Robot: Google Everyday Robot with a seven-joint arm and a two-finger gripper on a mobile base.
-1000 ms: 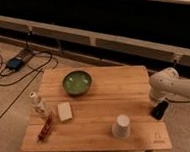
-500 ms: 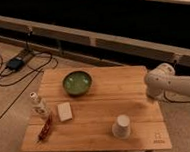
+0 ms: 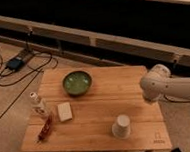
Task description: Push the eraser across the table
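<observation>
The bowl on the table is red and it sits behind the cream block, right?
Not quite. The bowl is green, not red. The rest holds: it sits on the table behind the cream block, as the camera view shows. The gripper is out of sight behind the white arm at the table's right edge.

No text can be read: the small dark mark (image 3: 157, 137) at the counter's (image 3: 105, 97) near right corner is too blurred.
</observation>
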